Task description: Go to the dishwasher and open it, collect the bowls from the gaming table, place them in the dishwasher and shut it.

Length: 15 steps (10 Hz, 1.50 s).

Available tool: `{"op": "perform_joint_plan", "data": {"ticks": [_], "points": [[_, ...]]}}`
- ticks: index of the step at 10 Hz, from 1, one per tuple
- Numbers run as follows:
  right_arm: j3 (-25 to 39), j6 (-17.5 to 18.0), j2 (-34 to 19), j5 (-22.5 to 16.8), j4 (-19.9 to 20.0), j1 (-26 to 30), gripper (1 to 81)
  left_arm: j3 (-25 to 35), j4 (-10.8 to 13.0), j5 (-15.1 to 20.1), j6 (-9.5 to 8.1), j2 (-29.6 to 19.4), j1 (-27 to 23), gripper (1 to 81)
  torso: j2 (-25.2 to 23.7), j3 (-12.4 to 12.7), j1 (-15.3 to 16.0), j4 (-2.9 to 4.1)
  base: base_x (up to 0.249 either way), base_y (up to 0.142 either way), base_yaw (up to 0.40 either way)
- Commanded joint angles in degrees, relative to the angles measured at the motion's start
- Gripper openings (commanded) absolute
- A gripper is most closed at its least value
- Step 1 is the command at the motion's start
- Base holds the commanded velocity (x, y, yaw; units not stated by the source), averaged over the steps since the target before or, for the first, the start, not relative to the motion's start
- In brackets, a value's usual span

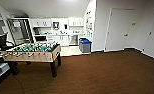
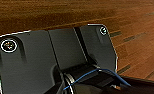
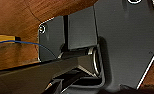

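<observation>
While the brushed stainless-steel dishwasher (image 1: 73, 39) sits under the far kitchenette counter, drive straight over brown carpet (image 1: 98, 72), skirting the green-pitched foosball table (image 1: 33, 52); jaw state cannot be told.

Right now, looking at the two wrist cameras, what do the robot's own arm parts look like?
Both wrists carry a wide dark plate with a pale outlined edge: the left wrist plate and the right wrist plate. Each has round, white-ringed fittings at its corners. A thin blue cable runs across the dark jointed bar on the left; another blue cable shows on the right.
</observation>
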Motion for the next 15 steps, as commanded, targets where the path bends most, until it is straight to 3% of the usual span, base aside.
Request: {"op": "perform_joint_plan", "data": {"ticks": [1,12,15], "points": [[0.46,-0.2,-0.25,-3.47,0.14,3.01,81.1,1.01,-0.04,2.51,0.46,-0.45,-3.1,81.1,0.0,0.0,0.0,0.0,0.133,0.0,0.0],[0.45,-0.2,-0.51,-2.33,0.49,2.4,81.1,1.01,0.05,2.33,0.55,-0.45,-2.66,81.1,0.0,0.0,0.0,0.0,0.133,0.0,0.0],[0.28,0.32,-1.13,-2.24,0.58,2.66,81.1,0.92,0.05,-1.97,0.55,-1.24,-2.23,81.1,0.0,0.0,0.0,0.0,0.133,0.0,0.0]]}}
